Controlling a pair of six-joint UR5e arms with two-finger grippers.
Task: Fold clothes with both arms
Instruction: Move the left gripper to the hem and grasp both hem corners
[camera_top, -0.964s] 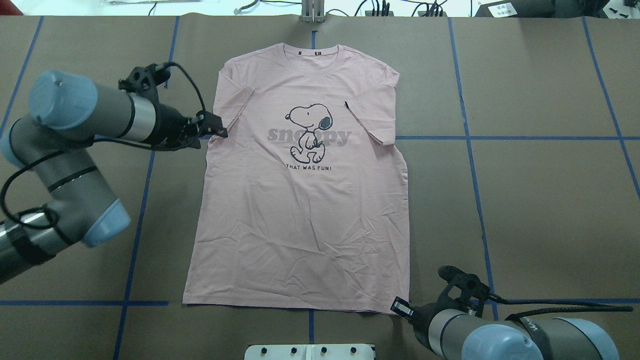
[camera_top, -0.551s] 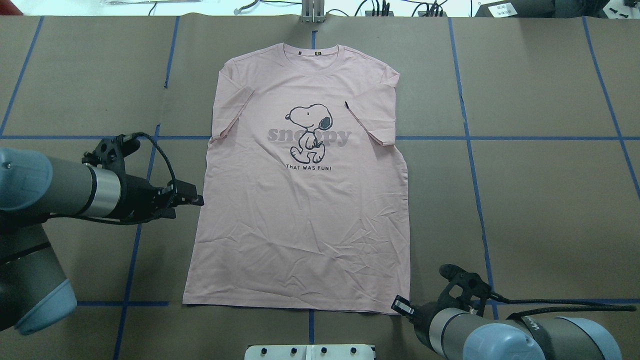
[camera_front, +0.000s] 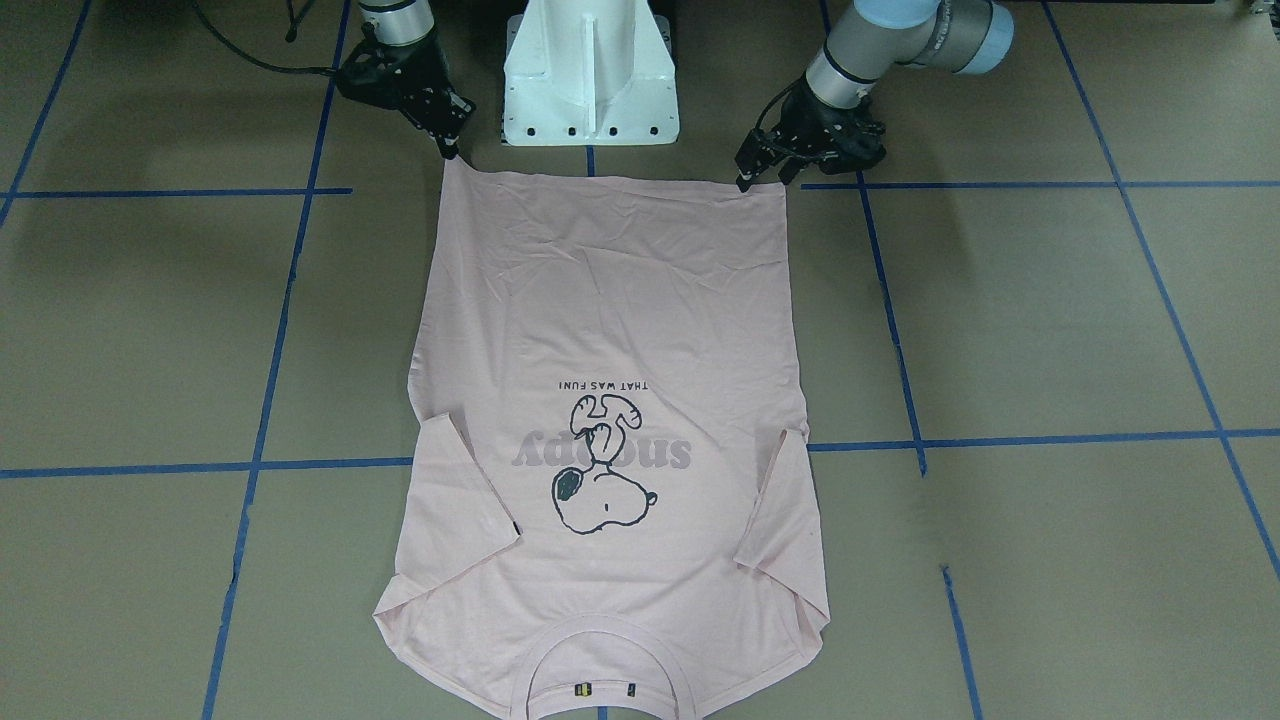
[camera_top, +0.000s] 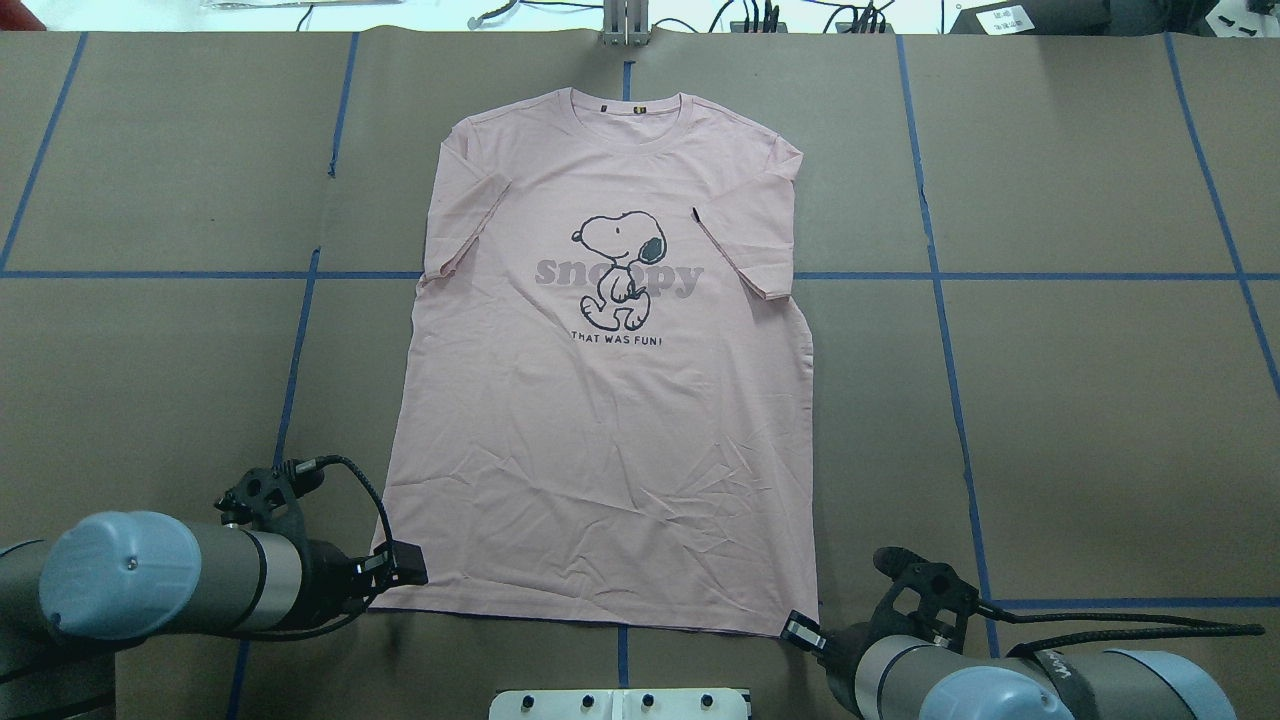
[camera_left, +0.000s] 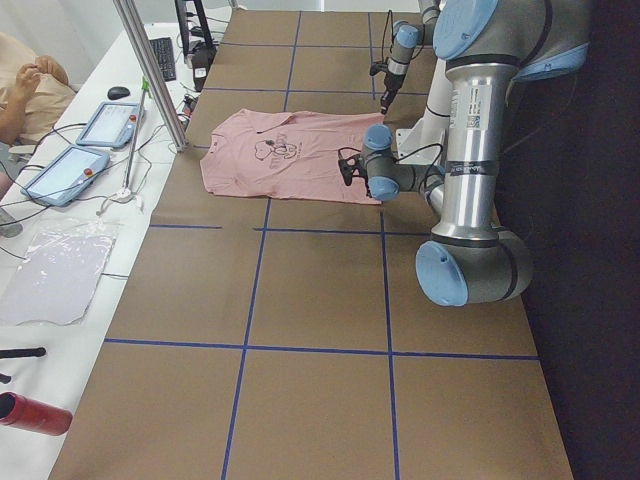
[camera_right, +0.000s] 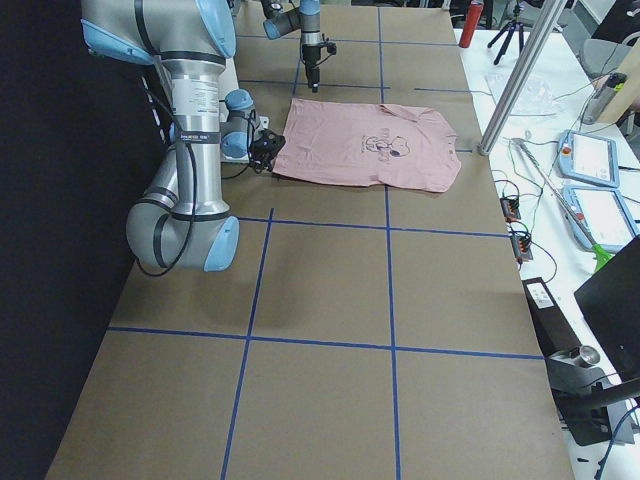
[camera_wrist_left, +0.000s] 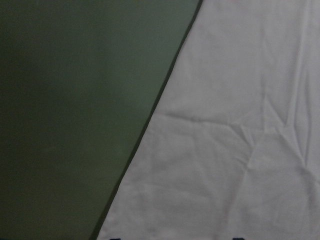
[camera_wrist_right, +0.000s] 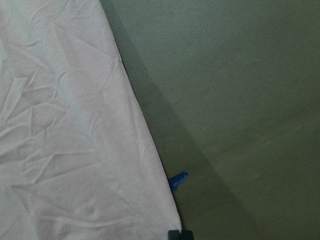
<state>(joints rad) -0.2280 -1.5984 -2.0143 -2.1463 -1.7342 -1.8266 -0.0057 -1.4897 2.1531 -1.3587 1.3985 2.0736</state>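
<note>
The pale pink T-shirt (camera_top: 600, 430) lies flat and face up on the brown table, collar at the far end, hem toward me; it also shows in the front view (camera_front: 610, 300). My left gripper (camera_top: 405, 568) sits low at the hem's left corner, jaws apart; in the left wrist view its two dark tips stand wide over the cloth (camera_wrist_left: 240, 125). My right gripper (camera_top: 797, 630) is at the hem's right corner, shut on it; the right wrist view shows the tips together at the cloth's corner (camera_wrist_right: 176, 225). In the front view the left gripper (camera_front: 755, 178) is on the right and the right gripper (camera_front: 450, 148) on the left.
The white pedestal base (camera_front: 590, 70) stands just behind the hem between both arms. Blue tape lines (camera_top: 940, 275) cross the brown table cover. A metal post (camera_top: 625, 25) stands at the far edge. Tablets (camera_left: 100, 125) and a red bottle (camera_left: 35, 413) lie on the operators' side.
My left arm swept from the shirt's left sleeve back along its left edge to the hem corner. My right gripper shifted slightly toward me, and the hem corner moved with it.
</note>
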